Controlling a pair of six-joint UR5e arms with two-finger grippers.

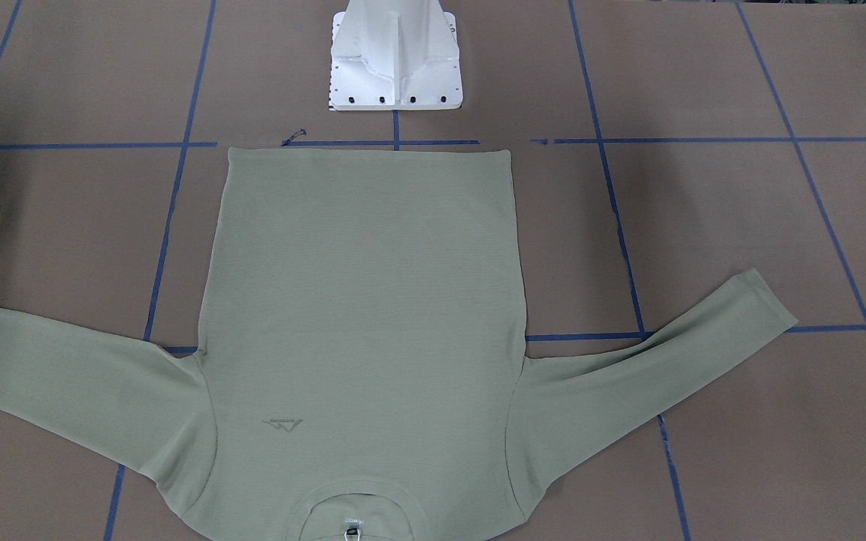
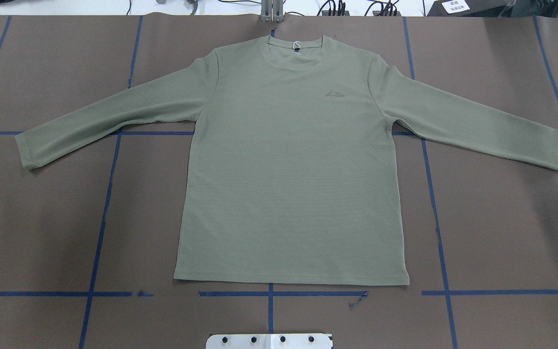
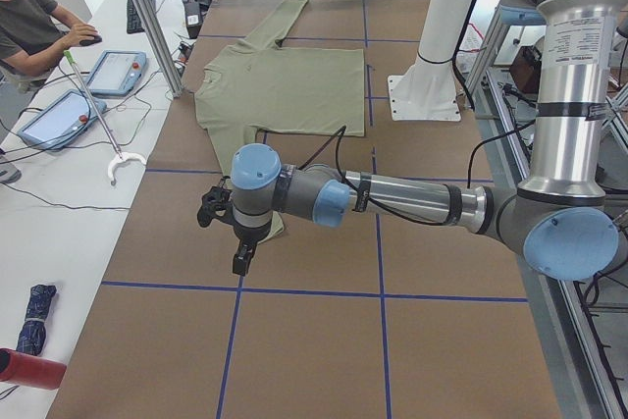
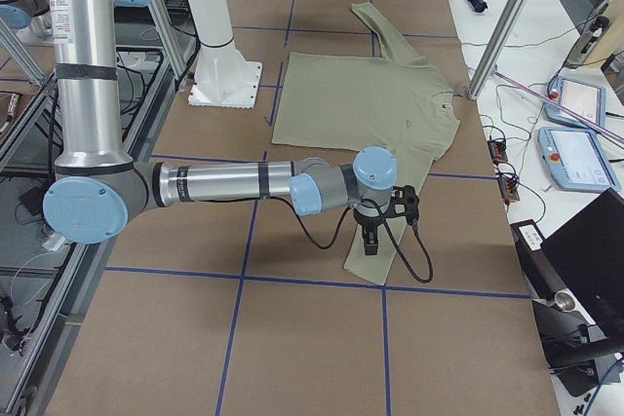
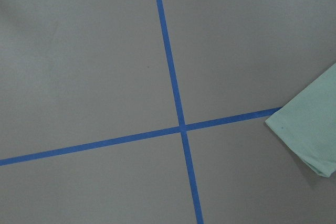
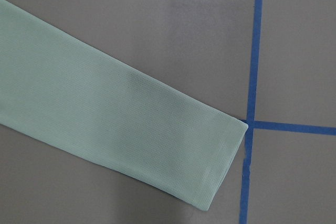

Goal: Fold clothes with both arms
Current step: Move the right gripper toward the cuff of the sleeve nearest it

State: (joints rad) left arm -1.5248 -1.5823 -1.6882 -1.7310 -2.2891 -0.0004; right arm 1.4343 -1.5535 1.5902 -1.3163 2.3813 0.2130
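The pale sage-green long-sleeved shirt (image 2: 288, 184) lies flat and face up on the brown table, both sleeves spread out, its hem toward the robot base; it also shows in the front view (image 1: 365, 300). The left arm (image 3: 392, 198) reaches out low, its gripper (image 3: 240, 262) hovering over bare table beside the end of one sleeve; the left wrist view shows that cuff (image 5: 310, 129) at its right edge. The right arm (image 4: 214, 182) holds its gripper (image 4: 370, 245) over the other sleeve (image 6: 105, 129). I cannot tell whether either gripper is open or shut.
The white pedestal base (image 1: 395, 68) stands just behind the hem. Blue tape lines (image 2: 100, 218) grid the table. An operator (image 3: 29, 17), tablets (image 3: 118, 71) and aluminium posts (image 3: 147, 17) line the far table edge, with more screens (image 4: 580, 158) beside it.
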